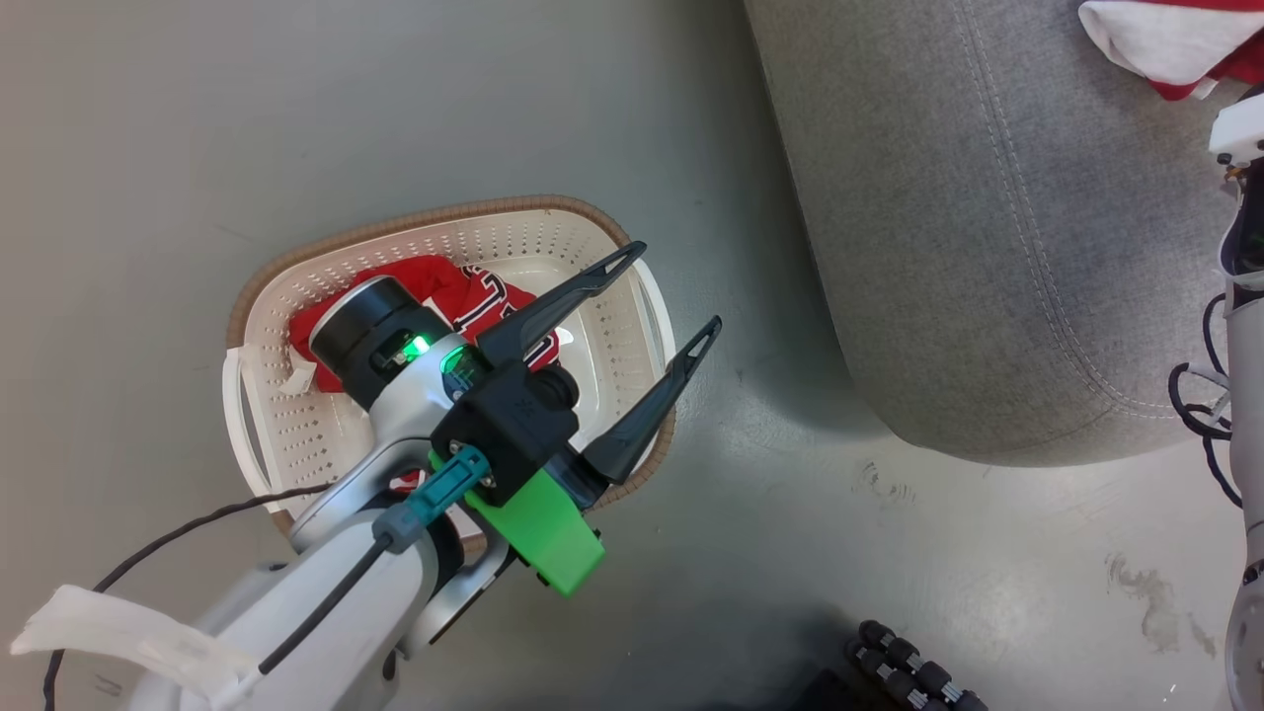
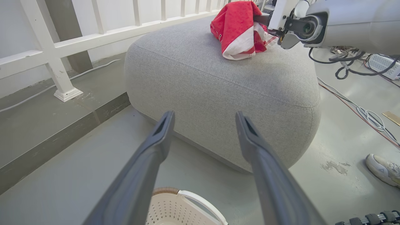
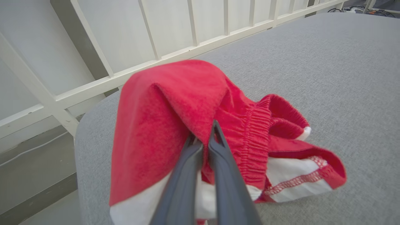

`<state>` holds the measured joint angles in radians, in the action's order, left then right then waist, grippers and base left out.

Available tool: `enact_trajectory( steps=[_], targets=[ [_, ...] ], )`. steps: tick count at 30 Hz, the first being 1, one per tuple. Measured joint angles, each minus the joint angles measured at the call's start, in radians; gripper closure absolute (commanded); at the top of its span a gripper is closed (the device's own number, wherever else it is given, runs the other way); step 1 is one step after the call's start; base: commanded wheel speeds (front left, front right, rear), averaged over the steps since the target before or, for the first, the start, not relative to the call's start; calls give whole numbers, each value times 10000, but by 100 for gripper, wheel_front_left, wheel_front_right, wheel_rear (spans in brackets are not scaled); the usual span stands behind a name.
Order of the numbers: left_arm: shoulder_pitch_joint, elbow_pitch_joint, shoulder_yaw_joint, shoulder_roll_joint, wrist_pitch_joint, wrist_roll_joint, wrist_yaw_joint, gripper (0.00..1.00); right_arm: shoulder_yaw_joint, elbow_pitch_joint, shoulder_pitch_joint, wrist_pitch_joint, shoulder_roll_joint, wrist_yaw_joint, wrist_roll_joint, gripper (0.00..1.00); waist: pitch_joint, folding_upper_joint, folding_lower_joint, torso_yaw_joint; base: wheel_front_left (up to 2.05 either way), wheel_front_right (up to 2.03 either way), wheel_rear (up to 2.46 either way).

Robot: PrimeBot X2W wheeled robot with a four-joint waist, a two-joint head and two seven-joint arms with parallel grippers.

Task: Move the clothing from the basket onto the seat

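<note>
Roughly halfway, I'd say. The right tool [image 3: 203, 132] is pinched tight on a fold of the red shorts [image 3: 175, 118] with the white trim. Their lower end looks to be resting on the seat [image 3: 328, 62] right under its fingertips, so that one's basically delivered, just not let go yet.

The other piece, the jersey [image 1: 484, 296] with the black-outlined lettering, is down in the basket [image 1: 434, 222]. It's directly beneath the left tool [image 1: 671, 288] and partly hidden by that arm's wrist. The left tool is spread wide with nothing in it, hovering above the basket with its fingers aimed out over the rim toward the seat.

So what's left: release the shorts, then fish out the jersey and carry it over.

Room-wise it looks ok. Past the left tool's tips there's a strip of bare floor [image 1: 770, 474], then the seat's rounded side. My guess is the jersey has to go up and over that edge rather than straight across. The seat top has loads of free space off to the right tool's right. Beyond the right tool a white railing [image 3: 156, 56] runs close behind the seat's far edge, so I wouldn't overshoot. Down to the right of the left tool, cables [image 2: 368, 115] and somebody's shoe [image 2: 382, 168] are on the floor, worth steering clear of.
</note>
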<state>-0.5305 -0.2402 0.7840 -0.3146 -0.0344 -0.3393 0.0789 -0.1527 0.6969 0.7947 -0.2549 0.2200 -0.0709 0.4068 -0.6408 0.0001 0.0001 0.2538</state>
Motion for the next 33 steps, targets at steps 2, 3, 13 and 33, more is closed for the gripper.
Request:
enact_trajectory(
  steps=[2, 3, 13, 33],
  targets=[
    [-4, 54, -4, -12, 35, -2, 13, 0, -4, 186, 59, 0, 17, 4, 0, 100, 8, 0, 0, 2, 0, 0, 0],
    [-5, 92, -4, -17, 94, -4, 15, 0, -6, 253, 80, 0, 12, 40, -4, 100, 29, 0, 0, 6, 0, 0, 0],
    [-6, 384, 6, 21, 385, -96, 88, 0, 301, 855, 145, 0, -21, 449, -247, 0, 389, 0, 0, 13, 0, 0, 0],
    [634, 1411, -619, 150, 1505, -529, -328, 0, 431, -717, -1800, 0, -552, 970, -1064, 0, 1752, 0, -1, -164, 0, 0, 0]
  ],
)
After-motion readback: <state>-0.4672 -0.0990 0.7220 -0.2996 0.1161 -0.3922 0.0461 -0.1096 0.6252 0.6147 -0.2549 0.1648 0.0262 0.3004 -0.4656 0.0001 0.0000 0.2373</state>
